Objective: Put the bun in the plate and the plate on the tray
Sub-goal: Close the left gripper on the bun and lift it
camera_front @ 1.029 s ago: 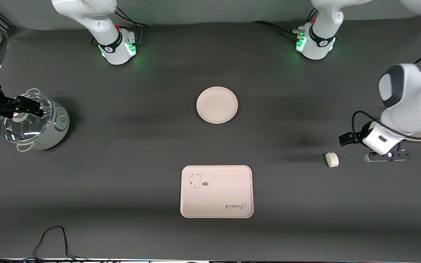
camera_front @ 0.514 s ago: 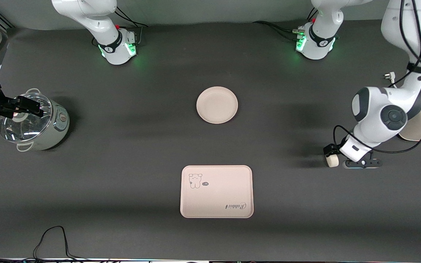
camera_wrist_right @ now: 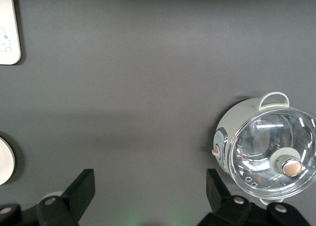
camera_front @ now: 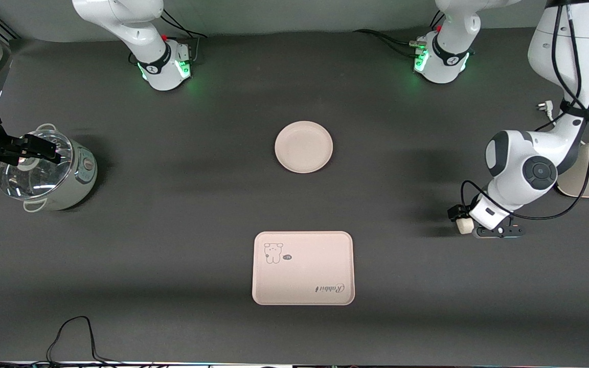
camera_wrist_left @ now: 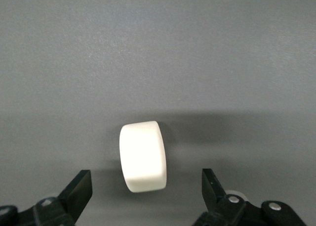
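Front view shows the bun (camera_front: pixel 462 226) at the middle right of the frame, on the table near the left arm's end. The left gripper (camera_front: pixel 466 225) is low over it, fingers spread wide with the bun sitting between them but not touching, as the left wrist view (camera_wrist_left: pixel 142 157) shows. The bun lies on its side there.

I think the next move is to close on it.

The plate (camera_front: pixel 303 146) sits at the upper middle, well apart, with bare table between. The tray (camera_front: pixel 303 268) lies at the lower middle. The right gripper (camera_front: pixel 44 148) waits, spread open, over a pot (camera_front: pixel 49 171) at the middle left edge.
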Tool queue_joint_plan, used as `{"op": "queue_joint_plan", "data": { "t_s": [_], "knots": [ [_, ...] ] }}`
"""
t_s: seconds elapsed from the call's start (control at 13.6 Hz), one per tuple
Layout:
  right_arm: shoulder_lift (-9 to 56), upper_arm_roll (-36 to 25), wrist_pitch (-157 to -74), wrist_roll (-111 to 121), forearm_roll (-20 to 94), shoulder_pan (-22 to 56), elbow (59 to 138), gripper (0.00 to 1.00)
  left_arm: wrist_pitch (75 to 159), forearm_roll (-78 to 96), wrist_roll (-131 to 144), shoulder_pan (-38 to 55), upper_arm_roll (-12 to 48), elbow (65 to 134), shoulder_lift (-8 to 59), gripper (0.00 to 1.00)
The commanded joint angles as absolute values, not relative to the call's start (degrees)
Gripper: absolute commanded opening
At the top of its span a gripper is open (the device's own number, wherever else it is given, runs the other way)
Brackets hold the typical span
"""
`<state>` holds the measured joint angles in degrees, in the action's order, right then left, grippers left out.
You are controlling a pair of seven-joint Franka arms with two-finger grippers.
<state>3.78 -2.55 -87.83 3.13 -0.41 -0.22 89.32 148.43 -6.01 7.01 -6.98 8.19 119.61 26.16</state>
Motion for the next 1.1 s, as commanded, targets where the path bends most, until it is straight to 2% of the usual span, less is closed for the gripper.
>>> {"op": "queue_joint_plan", "data": {
  "t_s": [0.0,0.22,0.59,0.73,1.03],
  "knots": [
    [2.3,-3.3,-88.8,4.1,-1.1,0.7,91.0,1.0,150.9,-7.2,8.6,-6.4,7.2,119.9,27.4,0.98],
    [2.3,-3.3,-88.8,4.1,-1.1,0.7,91.0,1.0,151.0,-7.2,8.9,-6.4,7.1,119.8,27.6,0.83],
    [2.3,-3.3,-88.8,4.1,-1.1,0.7,91.1,1.0,151.1,-7.1,9.8,-6.3,7.2,119.6,27.9,0.4],
    [2.3,-3.3,-88.8,4.1,-1.1,0.7,91.1,1.0,150.6,-7.2,9.8,-6.3,7.2,119.5,27.6,0.34],
    [2.3,-3.3,-88.8,4.1,-1.1,0.7,91.1,1.0,147.7,-7.1,9.7,-6.2,7.5,119.1,25.1,0.31]
  ]
}}
